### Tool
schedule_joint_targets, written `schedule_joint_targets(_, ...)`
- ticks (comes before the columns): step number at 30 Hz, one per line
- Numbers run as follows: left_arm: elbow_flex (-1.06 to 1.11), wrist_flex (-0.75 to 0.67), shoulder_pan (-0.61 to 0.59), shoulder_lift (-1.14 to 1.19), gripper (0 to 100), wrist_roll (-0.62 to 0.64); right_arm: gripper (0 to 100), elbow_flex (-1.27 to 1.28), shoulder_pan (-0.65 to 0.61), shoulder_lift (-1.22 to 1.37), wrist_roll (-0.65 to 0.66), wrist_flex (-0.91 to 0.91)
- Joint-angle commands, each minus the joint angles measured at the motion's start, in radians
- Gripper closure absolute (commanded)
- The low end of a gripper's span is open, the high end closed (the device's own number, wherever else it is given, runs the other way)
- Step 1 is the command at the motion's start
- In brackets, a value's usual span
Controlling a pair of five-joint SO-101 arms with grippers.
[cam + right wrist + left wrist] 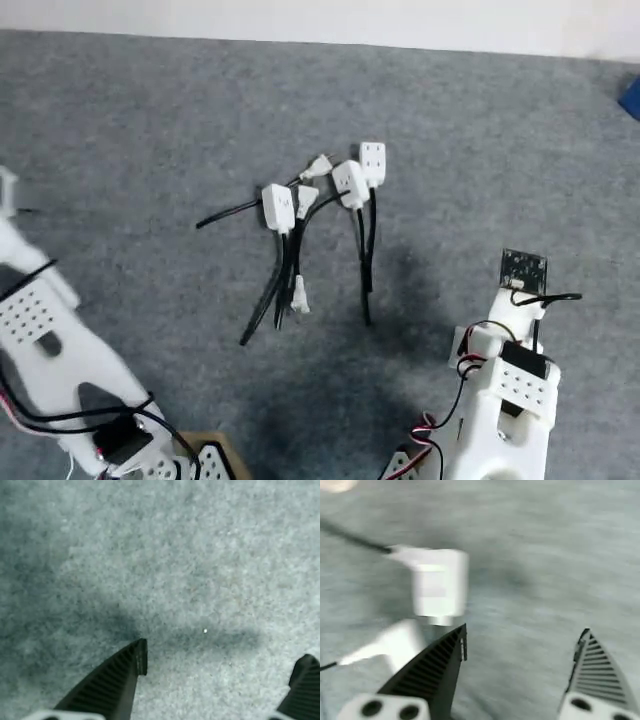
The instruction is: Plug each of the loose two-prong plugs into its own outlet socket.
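On grey felt (150, 120), 3 boxy white sockets (279, 207) (351, 183) (372, 163); ridged left fingers (435, 665) and right fingers (115, 680) spread, empty.

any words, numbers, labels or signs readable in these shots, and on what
No text, number or sign can be read in any view.
outlet sockets: white faces, any marking too small to read.
circuit board on an arm: any print too small to read.
socket block in the left wrist view: blurred, nothing legible.
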Motion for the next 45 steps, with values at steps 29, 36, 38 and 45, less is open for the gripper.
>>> schedule_joint_targets(29, 0.966, -0.166, 0.880, -0.630, 70, 0.256, 57.7, -0.458, -0.348, 0.285, -0.121, 0.183)
schedule_joint_targets(36, 1.063, -0.368, 1.032, -0.631, 70, 0.206, 57.7, -0.539, -0.343, 0.694, -0.235, -0.001)
schedule_joint_targets(38, 1.063, -0.459, 1.055, -0.631, 70, 0.209, 57.7, -0.539, -0.332, 0.716, -0.239, -0.019)
schedule_joint_targets(45, 1.070, -0.663, 1.035, -0.628, 70, 0.324, 57.7, -0.539, -0.326, 0.717, -0.239, -0.025)
